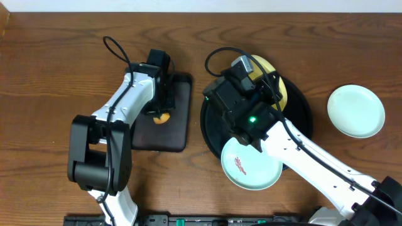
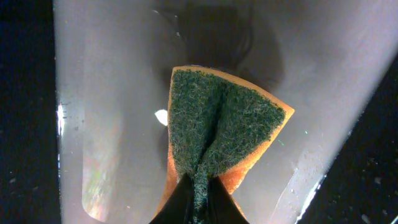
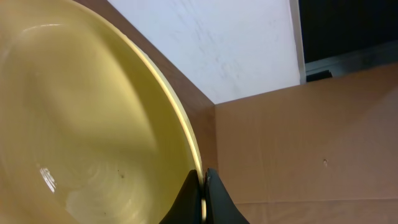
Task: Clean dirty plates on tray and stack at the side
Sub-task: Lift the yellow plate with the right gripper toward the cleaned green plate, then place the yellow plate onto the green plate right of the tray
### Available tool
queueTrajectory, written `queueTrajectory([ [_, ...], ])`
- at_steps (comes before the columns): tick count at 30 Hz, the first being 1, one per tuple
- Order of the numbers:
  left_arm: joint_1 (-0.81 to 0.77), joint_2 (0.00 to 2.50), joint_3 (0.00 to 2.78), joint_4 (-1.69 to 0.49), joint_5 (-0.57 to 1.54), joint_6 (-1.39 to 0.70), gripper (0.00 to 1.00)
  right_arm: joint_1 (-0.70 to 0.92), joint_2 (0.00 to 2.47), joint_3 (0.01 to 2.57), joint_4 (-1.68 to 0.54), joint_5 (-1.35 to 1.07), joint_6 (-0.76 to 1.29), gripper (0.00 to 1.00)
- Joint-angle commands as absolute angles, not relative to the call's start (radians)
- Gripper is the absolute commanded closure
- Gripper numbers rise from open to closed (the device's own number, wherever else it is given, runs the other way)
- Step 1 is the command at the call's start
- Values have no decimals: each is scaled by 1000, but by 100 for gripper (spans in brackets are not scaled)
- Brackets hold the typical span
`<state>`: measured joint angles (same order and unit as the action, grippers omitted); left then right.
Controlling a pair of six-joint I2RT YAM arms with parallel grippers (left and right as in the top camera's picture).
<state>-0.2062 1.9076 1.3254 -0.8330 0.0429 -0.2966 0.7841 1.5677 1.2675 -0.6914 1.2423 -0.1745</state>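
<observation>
My right gripper (image 3: 203, 186) is shut on the rim of the pale yellow plate (image 3: 81, 124) and holds it tilted up above the round black tray (image 1: 300, 119); the plate shows in the overhead view (image 1: 271, 78) behind the wrist. A pale turquoise plate (image 1: 251, 164) with a reddish smear lies on the tray's front edge. A second, clean turquoise plate (image 1: 355, 110) lies on the table to the right. My left gripper (image 2: 198, 202) is shut on a folded orange-and-green sponge (image 2: 217, 124), also seen from overhead (image 1: 162, 117).
A smaller rectangular black tray (image 1: 176, 129) lies left of the round tray, under the left gripper and sponge. Both arms' cables loop above the tray area. The table is brown wood.
</observation>
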Motion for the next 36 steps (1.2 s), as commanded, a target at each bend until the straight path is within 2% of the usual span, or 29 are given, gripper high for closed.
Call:
queueTrajectory([
  [1, -201, 1902, 1332, -835, 42, -312, 92, 794, 1542, 1284, -688, 1287, -182, 99],
  [19, -201, 1902, 1332, -835, 42, -312, 92, 794, 1542, 1284, -684, 1278, -181, 99],
  [26, -201, 1902, 1332, -836, 42, -312, 92, 737, 1542, 1277, -671, 1076, -155, 99],
  [29, -201, 1902, 1332, -844, 42, -312, 92, 765, 1519, 1286, -661, 1150, -257, 99],
  [33, -201, 1902, 1332, -836, 42, -312, 92, 750, 1515, 1287, -634, 1096, -284, 99],
  [36, -201, 1902, 1332, -837, 42, -312, 92, 789, 1507, 1288, -649, 1181, -276, 99],
])
